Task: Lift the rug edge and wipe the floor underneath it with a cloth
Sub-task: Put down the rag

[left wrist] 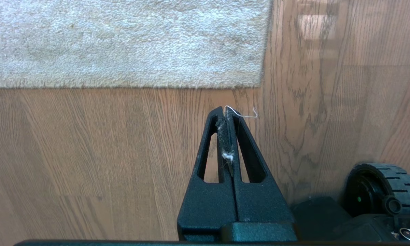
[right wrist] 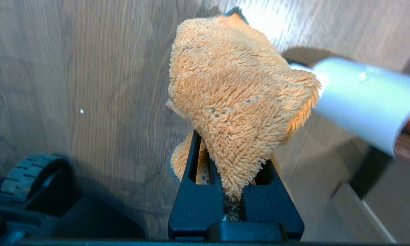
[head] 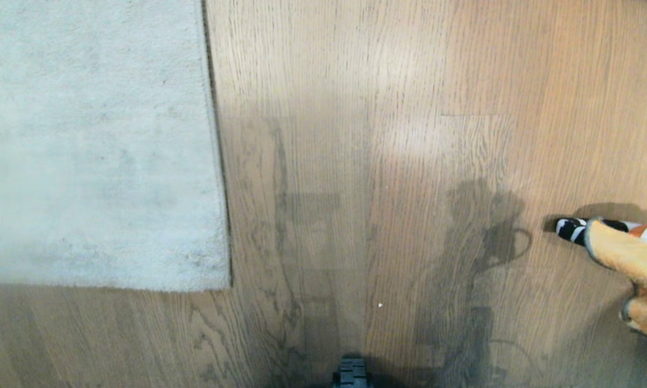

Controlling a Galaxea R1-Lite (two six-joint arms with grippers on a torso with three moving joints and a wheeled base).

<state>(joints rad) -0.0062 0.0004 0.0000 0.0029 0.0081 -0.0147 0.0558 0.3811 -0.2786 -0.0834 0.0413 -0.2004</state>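
The pale grey rug lies flat at the upper left, its rug edge (head: 219, 161) running straight down to a square corner (head: 225, 283). Brown wood-grain floor (head: 382, 161) fills the remaining area. My left gripper (left wrist: 224, 111) hovers over bare floor just short of the rug edge (left wrist: 123, 83), near the corner; it is shut, with only lint and a loose thread on its pads. My right gripper (right wrist: 230, 160) is shut on the fuzzy orange cloth (right wrist: 239, 92), which bunches up over its fingers. In the head view the cloth (head: 633, 261) shows at the far right.
A white tube (right wrist: 362, 99) with a black-and-white striped end (head: 571, 229) lies just beyond the cloth. My base wheel (head: 351, 372) sits at the near edge, also in the wrist views. A white speck (head: 380, 305) lies on the floor.
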